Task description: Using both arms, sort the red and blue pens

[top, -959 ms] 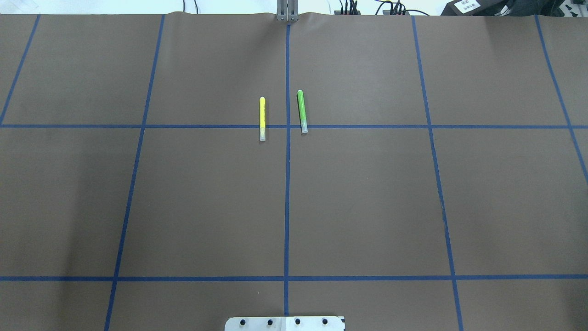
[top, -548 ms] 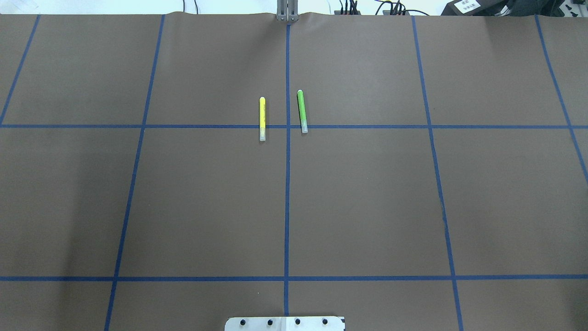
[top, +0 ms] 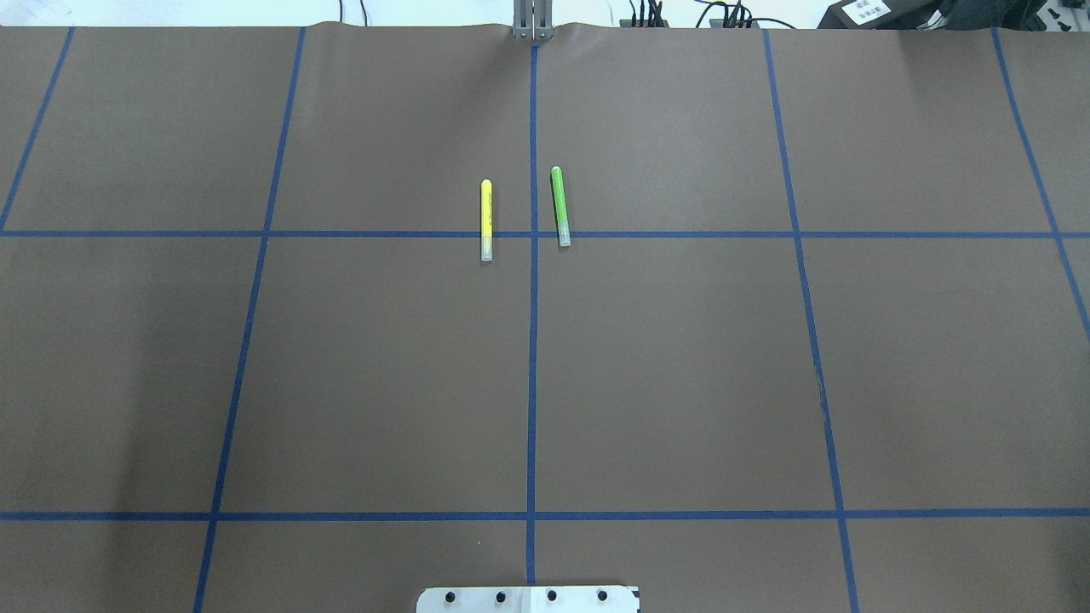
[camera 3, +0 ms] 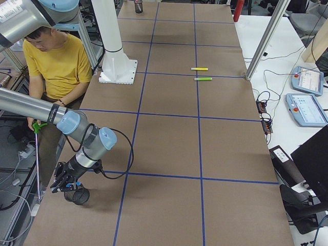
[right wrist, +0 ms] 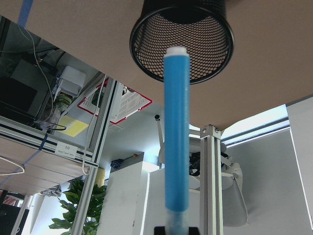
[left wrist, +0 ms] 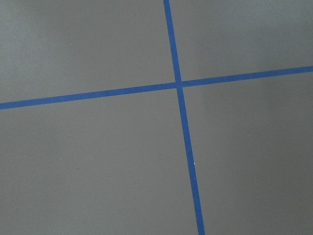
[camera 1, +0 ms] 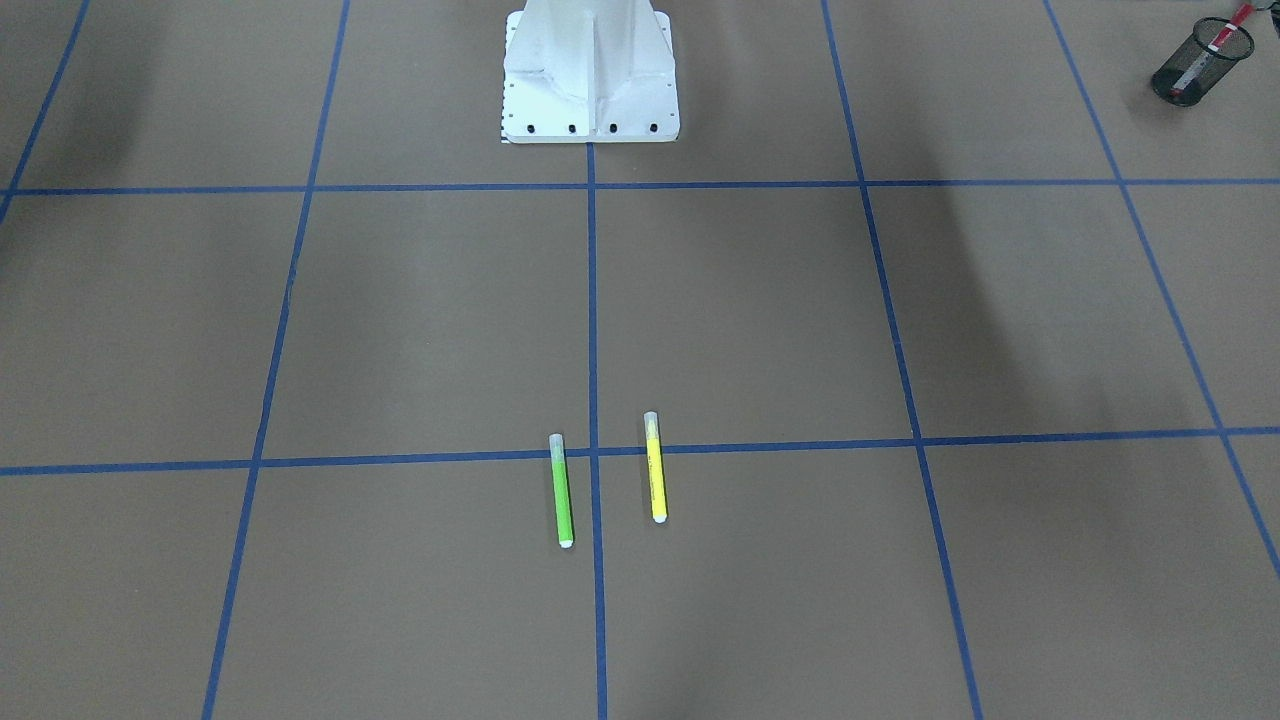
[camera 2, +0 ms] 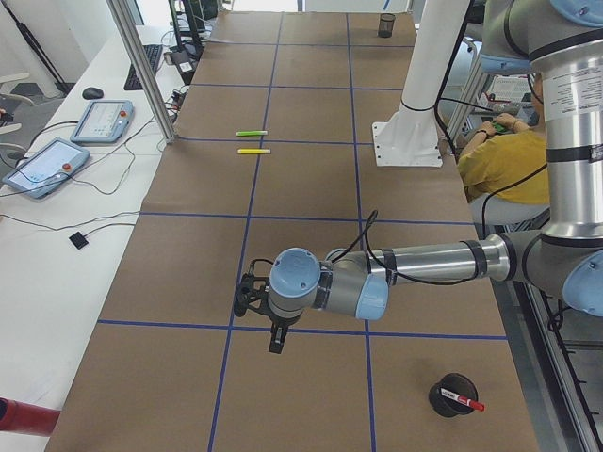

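Note:
The blue pen [right wrist: 176, 132] stands upright in my right gripper [camera 3: 65, 183], which is shut on its lower end. Its white tip points at the mouth of a black mesh cup [right wrist: 208, 54], just short of it. In the exterior right view this gripper hangs right over that cup [camera 3: 78, 196] at the table's near corner. The red pen [camera 1: 1215, 38] leans inside a second mesh cup [camera 1: 1180, 80] on my left side. My left gripper [camera 2: 273, 341] hovers low over a blue tape crossing, a little away from that cup [camera 2: 452, 394]. I cannot tell whether it is open or shut.
A lime-green marker [top: 559, 207] and a yellow marker [top: 486, 220] lie side by side at the table's middle, across a tape line. The white pedestal [camera 1: 590, 70] stands at my base. A person in a yellow shirt [camera 3: 54, 61] sits beside the table.

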`<state>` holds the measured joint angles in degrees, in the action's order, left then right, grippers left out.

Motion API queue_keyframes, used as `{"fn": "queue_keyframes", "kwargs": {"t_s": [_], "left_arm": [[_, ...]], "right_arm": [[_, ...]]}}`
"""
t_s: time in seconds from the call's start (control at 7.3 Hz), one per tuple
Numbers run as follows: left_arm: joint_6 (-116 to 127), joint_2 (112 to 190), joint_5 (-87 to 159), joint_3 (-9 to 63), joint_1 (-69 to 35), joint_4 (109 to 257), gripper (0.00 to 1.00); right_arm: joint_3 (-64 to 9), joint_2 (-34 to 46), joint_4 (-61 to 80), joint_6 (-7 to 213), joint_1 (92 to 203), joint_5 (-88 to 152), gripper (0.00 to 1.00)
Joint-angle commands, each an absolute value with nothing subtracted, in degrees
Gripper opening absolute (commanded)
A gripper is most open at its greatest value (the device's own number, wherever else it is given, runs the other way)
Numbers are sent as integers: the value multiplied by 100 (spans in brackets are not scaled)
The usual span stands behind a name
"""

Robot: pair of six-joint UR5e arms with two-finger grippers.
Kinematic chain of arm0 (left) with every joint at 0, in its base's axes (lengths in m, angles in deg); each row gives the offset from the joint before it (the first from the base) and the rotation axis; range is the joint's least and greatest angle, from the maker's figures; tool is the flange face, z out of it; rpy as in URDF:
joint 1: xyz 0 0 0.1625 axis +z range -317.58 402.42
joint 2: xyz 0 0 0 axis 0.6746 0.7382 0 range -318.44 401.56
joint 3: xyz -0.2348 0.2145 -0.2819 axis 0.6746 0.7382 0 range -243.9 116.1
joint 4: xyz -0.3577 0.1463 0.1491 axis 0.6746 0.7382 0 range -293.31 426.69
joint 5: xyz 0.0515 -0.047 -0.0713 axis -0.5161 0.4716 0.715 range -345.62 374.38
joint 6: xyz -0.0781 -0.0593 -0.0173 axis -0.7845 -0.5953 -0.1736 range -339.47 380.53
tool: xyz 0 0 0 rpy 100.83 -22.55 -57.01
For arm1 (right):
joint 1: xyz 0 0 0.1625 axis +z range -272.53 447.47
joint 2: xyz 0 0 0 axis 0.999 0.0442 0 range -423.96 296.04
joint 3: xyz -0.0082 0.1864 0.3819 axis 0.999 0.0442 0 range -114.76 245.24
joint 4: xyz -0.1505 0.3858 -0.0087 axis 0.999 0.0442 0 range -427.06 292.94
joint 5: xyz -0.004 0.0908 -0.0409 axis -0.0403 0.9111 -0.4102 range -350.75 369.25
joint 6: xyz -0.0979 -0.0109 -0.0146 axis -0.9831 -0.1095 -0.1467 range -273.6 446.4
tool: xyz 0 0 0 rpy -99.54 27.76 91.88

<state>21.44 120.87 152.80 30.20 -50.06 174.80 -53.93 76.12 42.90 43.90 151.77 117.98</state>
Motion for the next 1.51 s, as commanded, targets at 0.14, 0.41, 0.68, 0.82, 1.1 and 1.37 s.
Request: {"fn": "queue_keyframes", "kwargs": {"t_s": [0.14,0.41,0.68,0.82,1.1,1.37], "left_arm": [[2158,12084,15280,3023,-5004,17480,100],[2158,12084,15280,3023,-5012,17480,100],[2158,12084,15280,3023,-5004,17480,100],[2158,12084,15280,3023,-5012,17480,100],[2158,12084,15280,3023,-5012,17480,100],[2158,12084,15280,3015,-5012,17480,100]], "right_arm": [[-5079,7447,4254,4387,15171,11885,0],[-4947,7446,4245,4387,15171,11946,0],[-4797,7438,4228,4395,15163,12192,0],[-4762,7438,4210,4395,15163,12323,0],[-4648,7438,4114,4395,15163,12334,0],[-4533,7350,4087,4395,15163,12334,0]]}}
